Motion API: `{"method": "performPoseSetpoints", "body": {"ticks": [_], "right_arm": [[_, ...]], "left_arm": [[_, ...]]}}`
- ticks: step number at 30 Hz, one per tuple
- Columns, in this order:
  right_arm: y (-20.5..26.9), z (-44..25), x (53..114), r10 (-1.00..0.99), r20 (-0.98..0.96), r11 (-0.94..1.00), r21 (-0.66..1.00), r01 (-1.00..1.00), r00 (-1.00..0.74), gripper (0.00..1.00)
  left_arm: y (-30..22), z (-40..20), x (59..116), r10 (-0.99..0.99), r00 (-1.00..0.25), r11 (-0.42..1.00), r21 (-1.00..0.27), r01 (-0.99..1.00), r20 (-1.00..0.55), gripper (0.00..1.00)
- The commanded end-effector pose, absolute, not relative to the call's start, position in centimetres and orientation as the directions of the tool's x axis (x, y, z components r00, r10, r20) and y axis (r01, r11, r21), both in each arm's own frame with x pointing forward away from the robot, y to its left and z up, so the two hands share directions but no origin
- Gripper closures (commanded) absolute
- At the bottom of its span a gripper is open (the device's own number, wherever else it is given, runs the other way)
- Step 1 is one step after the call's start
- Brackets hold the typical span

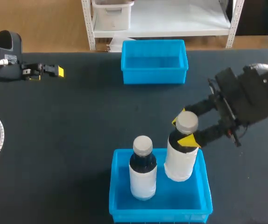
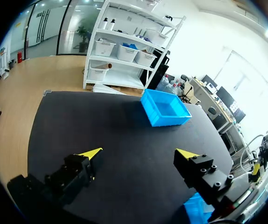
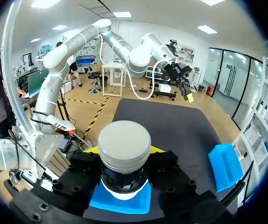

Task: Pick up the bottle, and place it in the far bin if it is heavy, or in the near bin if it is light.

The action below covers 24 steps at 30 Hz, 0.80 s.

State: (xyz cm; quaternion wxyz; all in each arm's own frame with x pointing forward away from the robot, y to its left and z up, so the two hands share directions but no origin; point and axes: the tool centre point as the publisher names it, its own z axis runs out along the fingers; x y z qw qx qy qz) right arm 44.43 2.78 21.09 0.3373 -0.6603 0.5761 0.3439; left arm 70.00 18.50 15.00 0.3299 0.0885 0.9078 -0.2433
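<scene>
Head view, item 1: bottle (image 1: 180, 158), upright, with a grey screw cap, a dark neck and a white label wrapped round the body. It is held at the neck, just under the cap, between the two yellow-tipped fingers of the right gripper (image 1: 183, 130), one finger at either side. Below the fingers the body hangs within the outline of the near bin (image 1: 120, 205), at its right wall. The base is clear of the bin floor.

Item 2: second bottle (image 1: 142, 170), of the same cap and label, with dark contents showing at the shoulder. It stands upright in the same bin, just beside the held one and apart from the fingers.

Item 3: far bin (image 1: 155, 74), blue, well ahead of the fingers across the dark table (image 1: 78, 121).

Right wrist view: only the cap (image 3: 124, 144), the dark neck and a strip of label are seen. The body is hidden beneath them, and the yellow tips are largely covered by the cap.

Left wrist view: the left gripper (image 2: 138, 152) is held with fingers spread wide, nothing between them. The near bin is cut off behind one finger.
</scene>
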Motion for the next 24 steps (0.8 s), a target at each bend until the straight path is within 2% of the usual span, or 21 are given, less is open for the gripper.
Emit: {"method": "performPoseSetpoints", "body": {"ticks": [1,24], "right_arm": [[2.5,19.7,44.2,-0.509,-0.855,-0.082,-0.064,-0.995,0.097,1.0],[2.6,15.3,44.3,-0.519,-0.852,-0.106,-0.007,-0.994,0.062,1.0]], "left_arm": [[18.5,15.0,70.0,0.0,-0.767,0.866,-0.383,0.321,-0.642,0.0],[18.5,15.0,70.0,0.0,-0.767,0.866,-0.383,0.321,-0.642,0.0]]}}
